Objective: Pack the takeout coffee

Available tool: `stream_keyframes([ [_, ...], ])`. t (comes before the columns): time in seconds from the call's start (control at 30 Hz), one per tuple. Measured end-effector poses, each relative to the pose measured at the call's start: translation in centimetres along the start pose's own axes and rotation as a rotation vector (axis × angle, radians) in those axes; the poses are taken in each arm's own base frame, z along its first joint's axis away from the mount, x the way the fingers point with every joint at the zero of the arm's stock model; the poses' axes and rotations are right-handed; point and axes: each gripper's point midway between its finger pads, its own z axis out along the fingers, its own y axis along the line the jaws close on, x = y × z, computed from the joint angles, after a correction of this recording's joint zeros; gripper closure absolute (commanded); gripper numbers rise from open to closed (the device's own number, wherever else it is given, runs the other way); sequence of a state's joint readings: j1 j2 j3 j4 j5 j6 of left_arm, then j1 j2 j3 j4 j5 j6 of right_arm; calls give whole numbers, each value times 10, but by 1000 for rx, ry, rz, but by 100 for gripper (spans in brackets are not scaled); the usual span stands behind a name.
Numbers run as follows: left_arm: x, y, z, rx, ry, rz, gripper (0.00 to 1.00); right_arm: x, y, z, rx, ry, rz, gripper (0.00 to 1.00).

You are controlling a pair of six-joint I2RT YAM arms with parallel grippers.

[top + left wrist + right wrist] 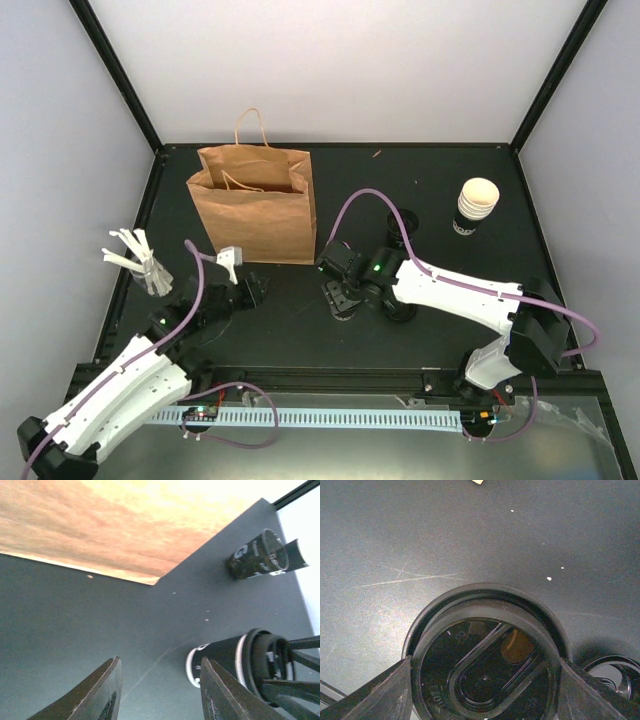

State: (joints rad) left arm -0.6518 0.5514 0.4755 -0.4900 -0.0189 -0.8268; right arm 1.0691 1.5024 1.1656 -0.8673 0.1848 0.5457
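Note:
The takeout coffee cup (343, 303), black with white print, stands on the dark table right of the brown paper bag (256, 205). My right gripper (340, 295) is directly over it, shut on a black plastic lid (485, 665). The lid sits at the cup's mouth, and the cup's rim (485, 591) shows just beyond it. The cup's inside is hidden. In the left wrist view the cup (220, 657) stands right of my open, empty left gripper (160, 667), with the lid (262, 660) on top. In the top view the left gripper (252, 290) is low over the table, left of the cup.
A nested stack of cups (476, 206) stands at the back right. Another black cup (413, 222) sits behind my right arm. A round dark object (615, 677) lies beside the coffee cup. White stirrers (135, 258) stand in a holder at the left edge.

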Motion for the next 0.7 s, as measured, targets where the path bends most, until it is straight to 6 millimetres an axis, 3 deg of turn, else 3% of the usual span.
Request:
stream_keyframes([
  [0.13,-12,10,-6,-56,3,39,55,2,-1,-1,4,4,-2,44],
  [0.37,-53,-14,-48,-39,-89,143,54,8,-11,-6,47,29,-6,44],
  [0.7,-72,-30,-75,-43,-118,204,54,8,-16,-19,64,39,-8,43],
])
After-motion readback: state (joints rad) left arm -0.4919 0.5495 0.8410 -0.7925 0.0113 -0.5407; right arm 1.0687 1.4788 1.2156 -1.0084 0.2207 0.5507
